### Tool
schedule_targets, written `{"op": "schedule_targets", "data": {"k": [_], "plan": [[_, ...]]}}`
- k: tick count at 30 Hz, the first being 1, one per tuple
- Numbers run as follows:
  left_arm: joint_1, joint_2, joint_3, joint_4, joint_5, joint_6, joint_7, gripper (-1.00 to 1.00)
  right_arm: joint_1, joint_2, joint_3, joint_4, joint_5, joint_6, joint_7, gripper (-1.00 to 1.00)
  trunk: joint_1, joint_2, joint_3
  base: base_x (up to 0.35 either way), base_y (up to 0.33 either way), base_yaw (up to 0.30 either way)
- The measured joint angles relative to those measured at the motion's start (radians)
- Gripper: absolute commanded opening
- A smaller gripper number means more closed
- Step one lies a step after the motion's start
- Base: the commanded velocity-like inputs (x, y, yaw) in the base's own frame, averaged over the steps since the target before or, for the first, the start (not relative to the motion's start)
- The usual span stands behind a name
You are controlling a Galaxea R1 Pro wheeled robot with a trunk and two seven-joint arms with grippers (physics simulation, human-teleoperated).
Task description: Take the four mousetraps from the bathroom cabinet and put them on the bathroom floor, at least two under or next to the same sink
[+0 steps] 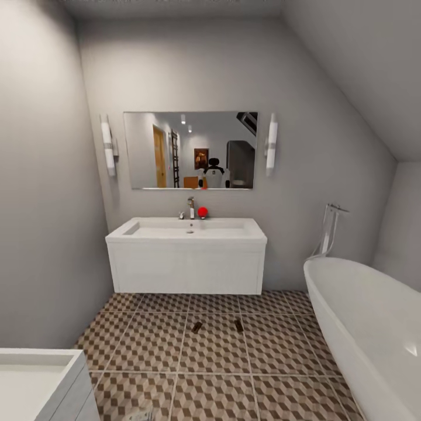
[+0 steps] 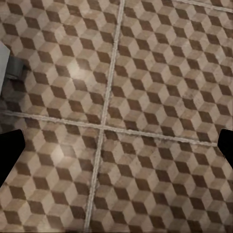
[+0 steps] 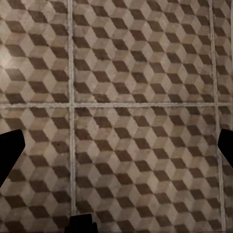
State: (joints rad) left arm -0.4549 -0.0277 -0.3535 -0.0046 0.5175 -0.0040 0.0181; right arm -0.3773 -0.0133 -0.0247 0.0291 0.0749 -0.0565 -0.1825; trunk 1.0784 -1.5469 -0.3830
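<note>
Two mousetraps lie on the bathroom floor [image 1: 152,345] just in front of the sink [image 1: 187,234]: one small brown mousetrap [image 1: 197,327] and a second mousetrap [image 1: 238,325] to its right, about a tile apart. The sink is a white basin on a wall-hung white vanity with a chrome tap [image 1: 190,207]. My left gripper [image 2: 116,150] hangs open over bare cube-patterned tiles, its dark fingertips [image 2: 9,153] wide apart. Likewise my right gripper [image 3: 116,150] is open above the tiles, holding nothing. The cabinet is in view.
A white oval bathtub [image 1: 374,327] fills the right side. Another white basin unit [image 1: 41,380] stands at the near left. A mirror [image 1: 190,149] hangs above the sink, and a small red object [image 1: 202,211] sits beside the tap. Grey walls close both sides.
</note>
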Motion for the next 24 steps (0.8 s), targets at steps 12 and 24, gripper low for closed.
{"op": "schedule_targets", "data": {"k": [12, 24], "plan": [[0.045, 0.004, 0.0, 0.0, 0.0, -0.001, 0.0, 1.0, 0.028, 0.0, 0.0, 0.0, 0.0, 0.001, 0.0, 1.0, -0.046, 0.084, 0.038, 0.0, 0.0, 0.0], [0.099, 0.004, -0.001, 0.0, -0.002, -0.003, 0.0, 1.0, 0.068, 0.0, 0.0, 0.0, 0.001, 0.0, 0.0, 1.0, -0.092, 0.168, 0.075, 0.0, 0.0, 0.0]]}}
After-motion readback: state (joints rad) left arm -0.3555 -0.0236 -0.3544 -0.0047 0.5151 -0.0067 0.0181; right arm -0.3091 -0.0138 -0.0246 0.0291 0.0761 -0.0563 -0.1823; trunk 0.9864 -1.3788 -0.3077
